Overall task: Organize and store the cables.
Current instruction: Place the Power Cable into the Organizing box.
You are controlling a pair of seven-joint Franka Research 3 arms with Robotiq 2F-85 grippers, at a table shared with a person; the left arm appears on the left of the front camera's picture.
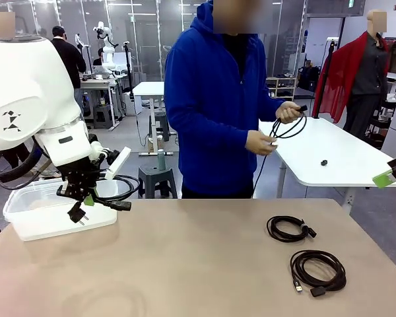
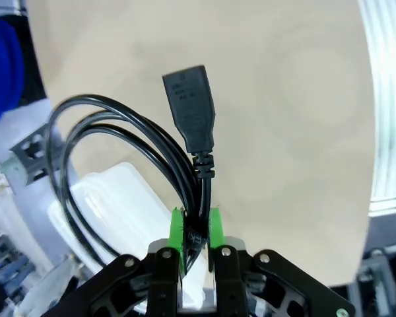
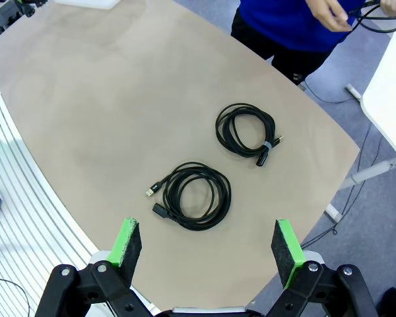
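Note:
My left gripper (image 1: pixel 87 197) hangs over a clear plastic bin (image 1: pixel 33 221), shut on a coiled black cable (image 1: pixel 116 190) whose plugs dangle beside it. The left wrist view shows the green pads (image 2: pixel 177 229) pinching that cable (image 2: pixel 79 125) just below a chunky plug (image 2: pixel 191 112). Two more coiled cables (image 1: pixel 290 228) (image 1: pixel 318 269) lie on the table's right half. My right gripper (image 3: pixel 206 244) hovers high above them, open and holding nothing, with one coil (image 3: pixel 245 129) farther out and the other coil (image 3: pixel 195 195) nearer. In the front view, the right gripper (image 1: pixel 389 175) is at the right edge.
A person in a blue hoodie (image 1: pixel 211 99) stands at the far side, winding another black cable (image 1: pixel 287 127) in both hands. A white table (image 1: pixel 330 155) stands behind on the right. The brown tabletop (image 1: pixel 185 264) is bare in the middle and front left.

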